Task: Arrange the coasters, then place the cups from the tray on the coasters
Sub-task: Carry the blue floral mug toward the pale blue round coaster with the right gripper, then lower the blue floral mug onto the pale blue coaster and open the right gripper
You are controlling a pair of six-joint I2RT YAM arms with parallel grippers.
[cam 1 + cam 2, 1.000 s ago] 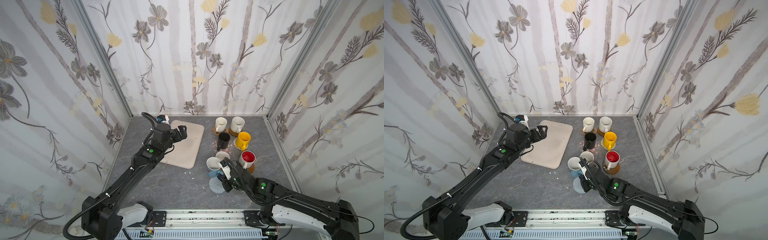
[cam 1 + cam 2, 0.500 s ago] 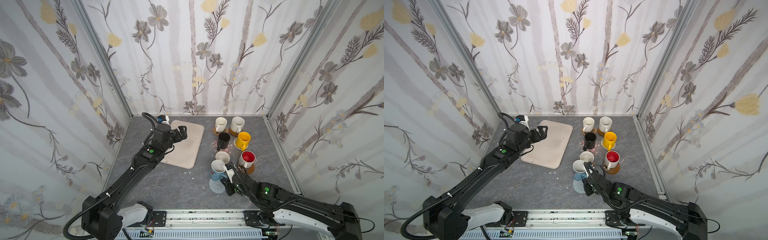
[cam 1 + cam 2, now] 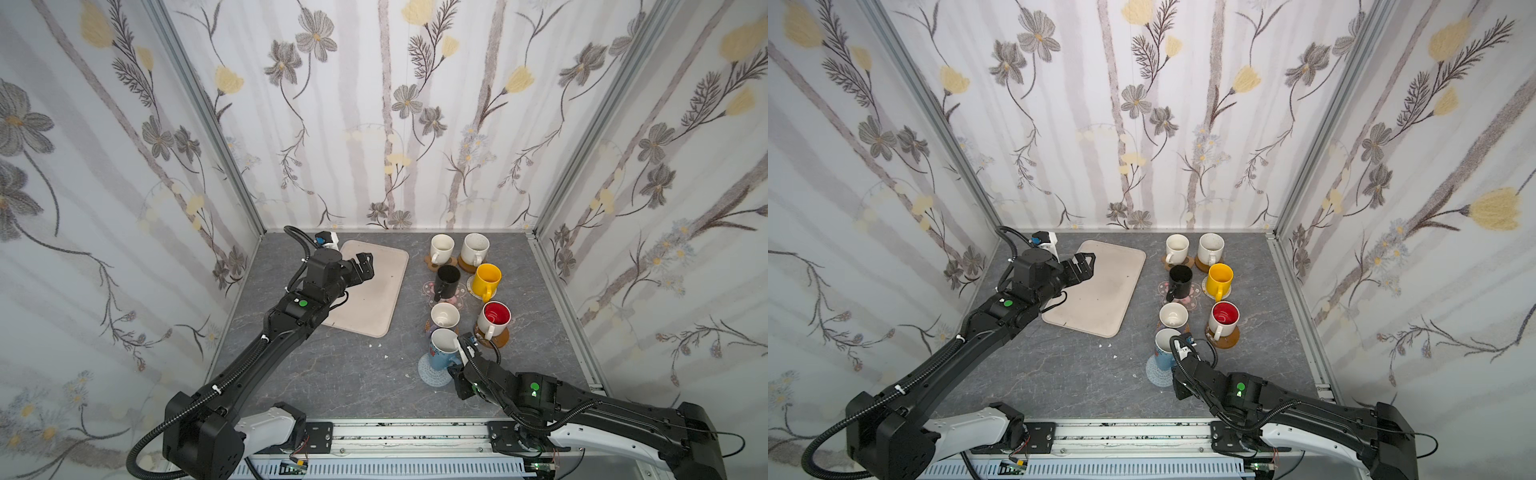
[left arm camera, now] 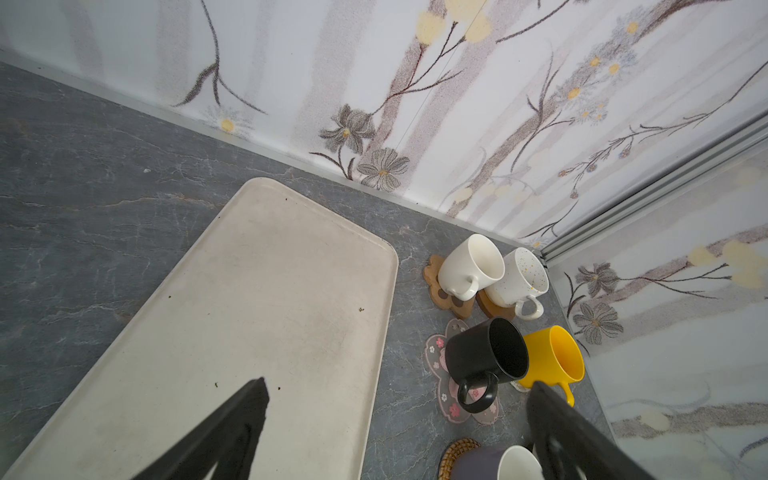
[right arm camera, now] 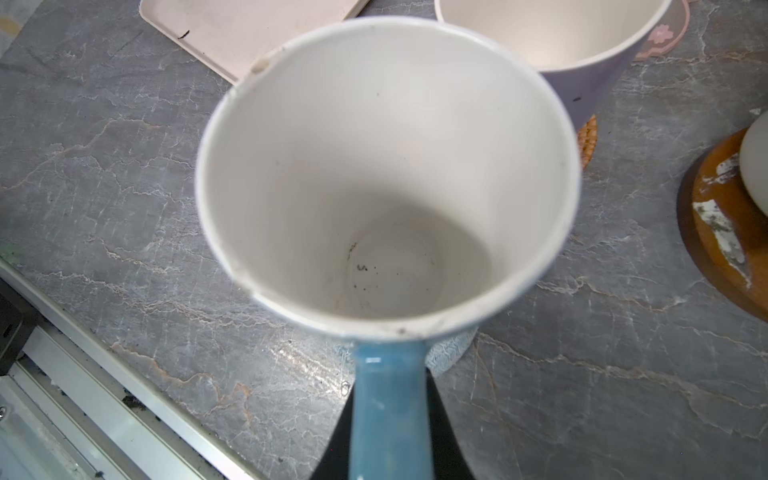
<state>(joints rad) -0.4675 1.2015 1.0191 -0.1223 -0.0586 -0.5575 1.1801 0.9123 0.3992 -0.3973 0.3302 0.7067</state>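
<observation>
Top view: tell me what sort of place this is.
Likely a robot test booth: wallpapered panels wall in a grey tabletop, and two arms are mounted on a rail at its front.

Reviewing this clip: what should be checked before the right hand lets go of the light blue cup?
1. Grip: right hand shut on the light blue cup by its handle: ok.
2. Cup above the grey-blue coaster: ok.
3. Cup base resting on that coaster: cannot tell.
4. Gap to the lavender cup: cannot tell.
5. Idle left hand open over the tray, away from the cups: ok.
6. Tray free of cups: ok.
</observation>
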